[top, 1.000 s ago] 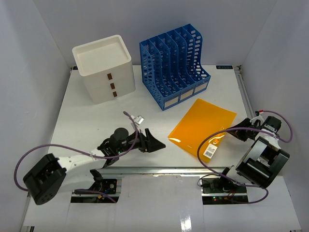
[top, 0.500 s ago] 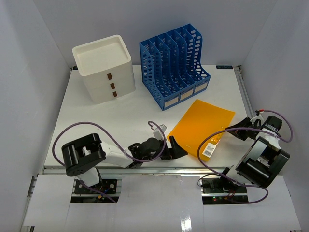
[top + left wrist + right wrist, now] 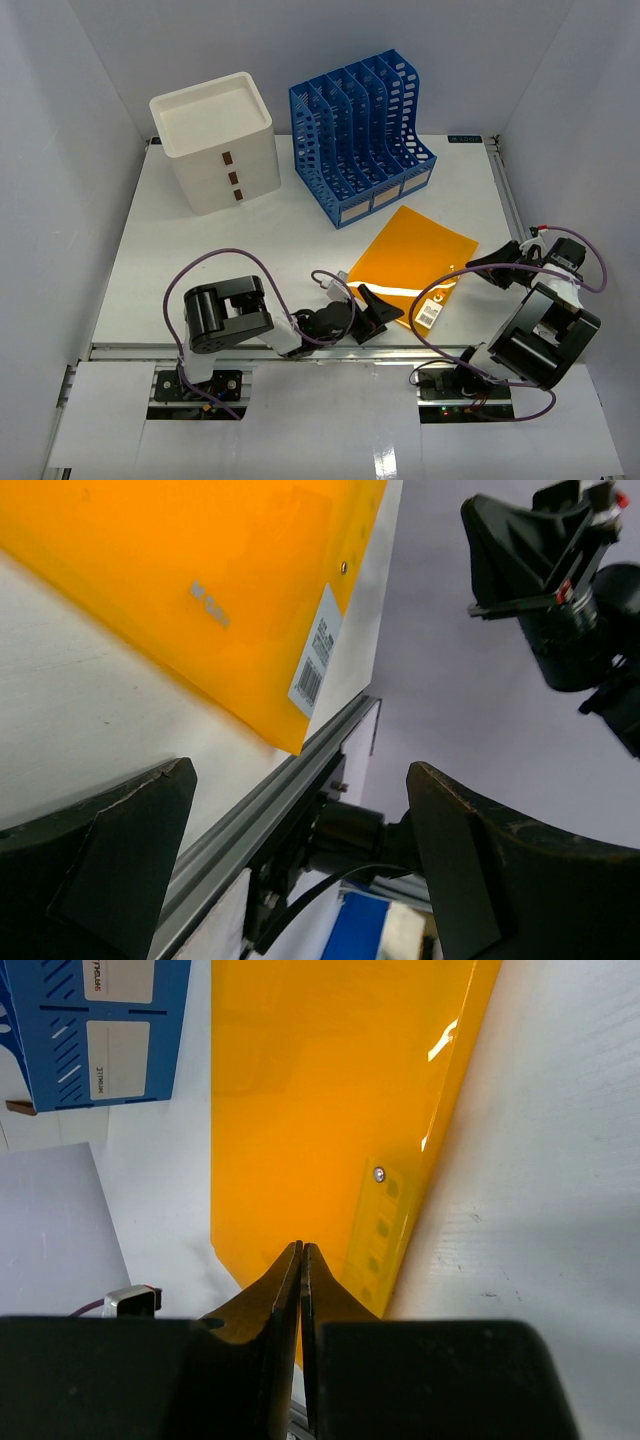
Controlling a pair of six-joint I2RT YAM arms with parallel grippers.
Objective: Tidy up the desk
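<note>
The desk [image 3: 200,250] is a wide white tabletop with a metal rail [image 3: 300,349] along its front edge. An orange folder [image 3: 415,262] lies flat on it at the front right, with a barcode label [image 3: 428,311] at its near corner. My left gripper [image 3: 385,312] stands open and empty at the folder's near left edge, low over the front rail. In the left wrist view the folder [image 3: 200,580] lies ahead of the gripper [image 3: 300,860]. My right gripper [image 3: 472,265] is shut on nothing, its tip [image 3: 302,1247] over the folder's [image 3: 320,1090] right edge.
A white drawer box [image 3: 215,140] stands at the back left. Beside it at the back middle is a blue file rack [image 3: 365,135], also in the right wrist view [image 3: 100,1020]. White walls close in both sides. The right arm's base [image 3: 435,383] is folded at the front right.
My left arm has folded back and swung its open gripper right along the front edge to the folder's near left side. The folder has shifted slightly. The right arm has stayed put.
</note>
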